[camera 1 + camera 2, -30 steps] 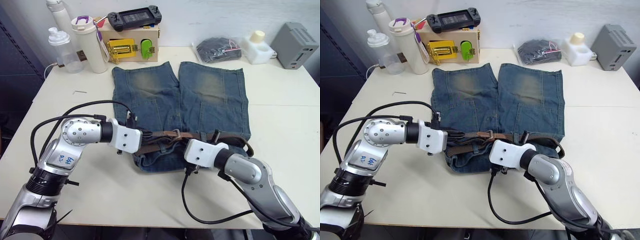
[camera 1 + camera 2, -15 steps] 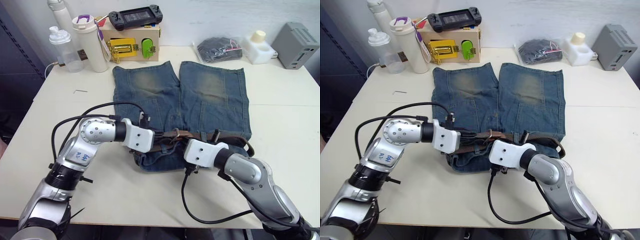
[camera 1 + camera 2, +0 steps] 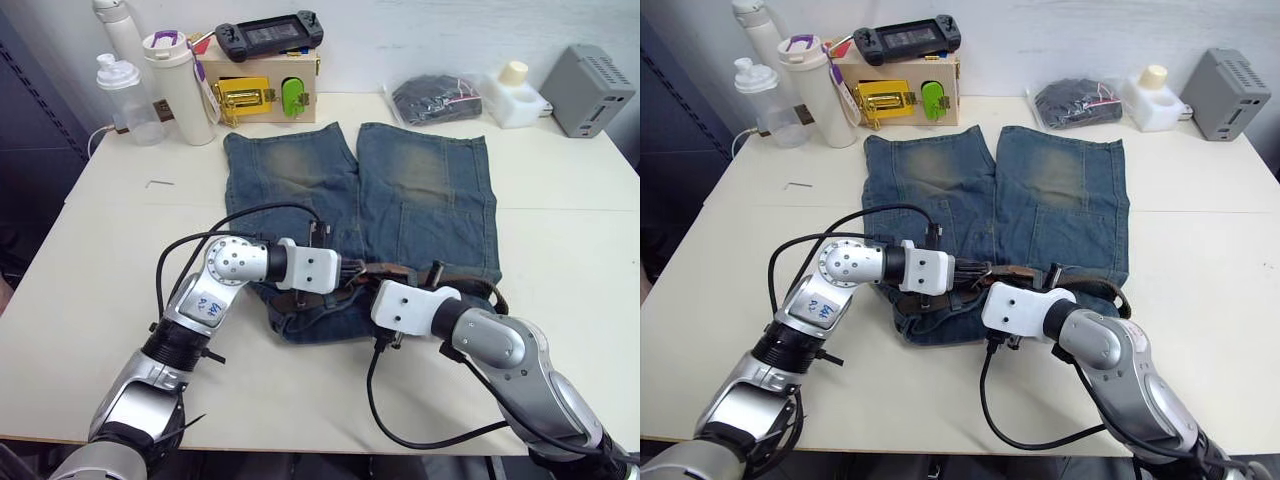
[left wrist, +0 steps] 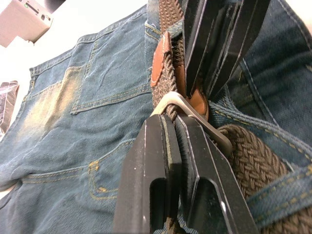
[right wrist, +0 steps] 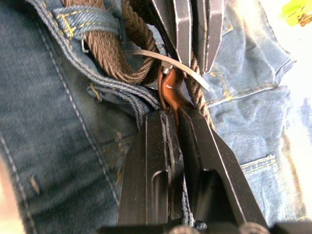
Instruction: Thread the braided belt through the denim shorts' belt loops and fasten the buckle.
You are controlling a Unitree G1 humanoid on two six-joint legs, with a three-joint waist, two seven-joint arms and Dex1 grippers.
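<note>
The denim shorts [image 3: 420,190] lie flat on the table, waistband nearest me. The braided belt [image 3: 465,285] runs along that waistband and passes under a belt loop [image 5: 83,19]. Both grippers meet at the middle of the waistband, fingertips almost touching. My left gripper [image 4: 174,122] is shut on the woven strap just behind the silver buckle [image 4: 190,114]. Facing it, my right gripper [image 5: 173,114] is shut on the belt's brown leather end [image 5: 168,92], right at the buckle frame [image 5: 170,66].
Along the table's far edge stand three bottles [image 3: 180,85], a wooden box with a yellow latch [image 3: 262,95] under a game controller [image 3: 270,33], a bagged dark bundle [image 3: 435,100], a white container [image 3: 515,95] and a grey box [image 3: 595,90]. Bare tabletop [image 3: 130,250] flanks the shorts.
My left arm has slid right along the waistband until its gripper meets the right gripper at the buckle. The right arm has barely moved.
</note>
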